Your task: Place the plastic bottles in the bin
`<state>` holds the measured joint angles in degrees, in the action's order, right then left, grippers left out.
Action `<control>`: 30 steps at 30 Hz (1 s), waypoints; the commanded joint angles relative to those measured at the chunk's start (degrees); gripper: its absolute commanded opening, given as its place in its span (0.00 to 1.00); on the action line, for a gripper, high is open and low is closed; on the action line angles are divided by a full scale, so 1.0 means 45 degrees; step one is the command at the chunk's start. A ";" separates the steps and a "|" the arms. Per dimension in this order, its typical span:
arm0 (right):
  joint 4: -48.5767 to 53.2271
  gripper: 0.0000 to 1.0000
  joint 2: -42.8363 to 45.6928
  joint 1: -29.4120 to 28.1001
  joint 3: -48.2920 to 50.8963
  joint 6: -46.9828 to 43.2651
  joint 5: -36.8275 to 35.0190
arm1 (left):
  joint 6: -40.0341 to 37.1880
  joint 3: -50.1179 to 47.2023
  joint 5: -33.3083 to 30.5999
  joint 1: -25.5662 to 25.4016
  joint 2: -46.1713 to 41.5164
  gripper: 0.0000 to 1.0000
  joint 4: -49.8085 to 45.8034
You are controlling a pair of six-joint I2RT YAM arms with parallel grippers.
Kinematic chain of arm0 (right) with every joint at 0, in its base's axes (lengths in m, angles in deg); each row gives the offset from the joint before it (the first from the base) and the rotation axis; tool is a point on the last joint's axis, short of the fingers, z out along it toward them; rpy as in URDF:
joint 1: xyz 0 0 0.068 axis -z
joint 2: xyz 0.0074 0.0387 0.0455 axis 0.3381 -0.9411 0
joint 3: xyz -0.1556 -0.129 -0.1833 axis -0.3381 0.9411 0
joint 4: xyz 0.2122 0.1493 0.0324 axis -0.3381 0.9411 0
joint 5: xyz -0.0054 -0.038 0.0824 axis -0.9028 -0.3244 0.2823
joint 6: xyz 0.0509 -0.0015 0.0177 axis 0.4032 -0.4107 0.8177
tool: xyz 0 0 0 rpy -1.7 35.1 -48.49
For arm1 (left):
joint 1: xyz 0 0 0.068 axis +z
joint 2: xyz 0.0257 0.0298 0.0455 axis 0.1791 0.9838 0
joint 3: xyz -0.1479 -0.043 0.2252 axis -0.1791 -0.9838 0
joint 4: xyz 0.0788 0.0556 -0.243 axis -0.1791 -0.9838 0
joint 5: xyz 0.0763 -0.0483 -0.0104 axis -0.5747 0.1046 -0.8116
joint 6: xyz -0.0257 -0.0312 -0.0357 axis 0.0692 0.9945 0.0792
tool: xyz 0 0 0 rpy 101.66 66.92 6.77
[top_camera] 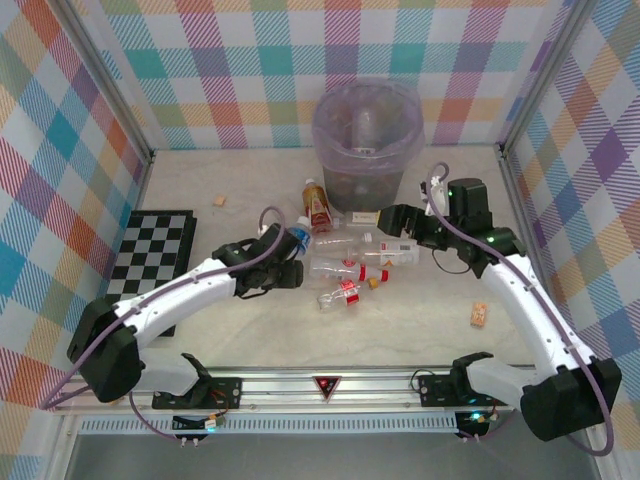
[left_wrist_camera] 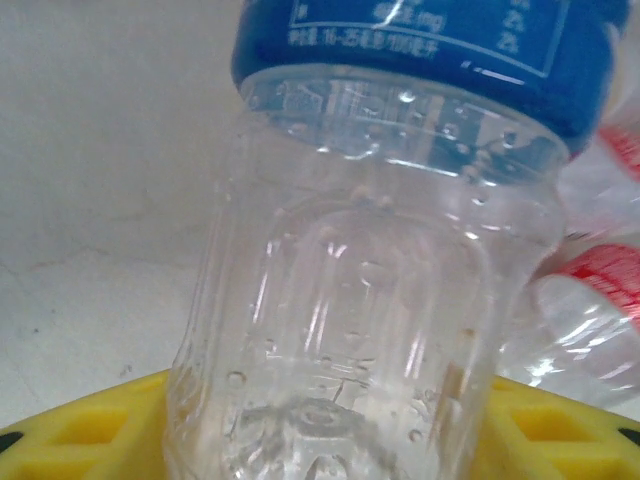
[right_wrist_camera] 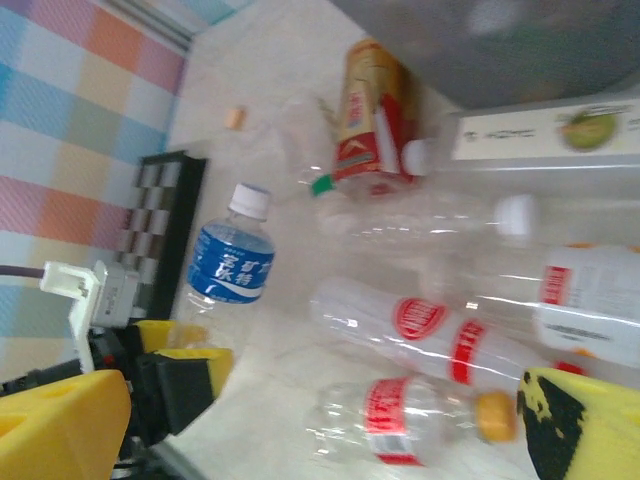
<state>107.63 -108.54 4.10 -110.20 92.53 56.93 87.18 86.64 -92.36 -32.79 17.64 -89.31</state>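
Observation:
My left gripper (top_camera: 288,268) is shut on the base of a clear bottle with a blue label (top_camera: 297,237). Up close, its clear body (left_wrist_camera: 370,300) sits between the yellow pads (left_wrist_camera: 80,435). The right wrist view shows the same bottle (right_wrist_camera: 232,262) held above the table. My right gripper (top_camera: 392,222) hangs open over a cluster of clear bottles (top_camera: 345,268). Below its fingers lie a red-labelled bottle with an orange cap (right_wrist_camera: 420,420) and a longer red-labelled one (right_wrist_camera: 430,330). A brownish bottle (top_camera: 318,203) lies in front of the bin (top_camera: 365,125), which holds something pale.
A black and white checkerboard (top_camera: 155,250) lies at the left. Small tan cork blocks rest at the back left (top_camera: 218,200) and front right (top_camera: 479,314). Plaid walls close in three sides. A white-labelled bottle (top_camera: 397,255) lies under my right arm.

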 commanded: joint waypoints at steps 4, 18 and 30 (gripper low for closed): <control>-0.3952 0.98 -0.1083 -0.0418 0.0670 0.2897 0.2653 | -0.0023 0.0568 0.1121 -0.0058 -0.0588 0.53 0.1453; -0.5599 0.98 -0.4098 -0.1882 -0.0492 0.3542 0.3132 | 0.0841 -0.0049 0.3603 -0.0398 -0.0108 0.51 0.5049; -0.6204 0.71 -0.5168 -0.2211 -0.0650 0.3814 0.3363 | 0.0967 -0.0004 0.3343 -0.0682 0.0352 0.51 0.5083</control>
<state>81.51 -131.86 -5.71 -111.97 109.69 70.66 90.70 87.14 -77.12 -35.31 18.93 -68.56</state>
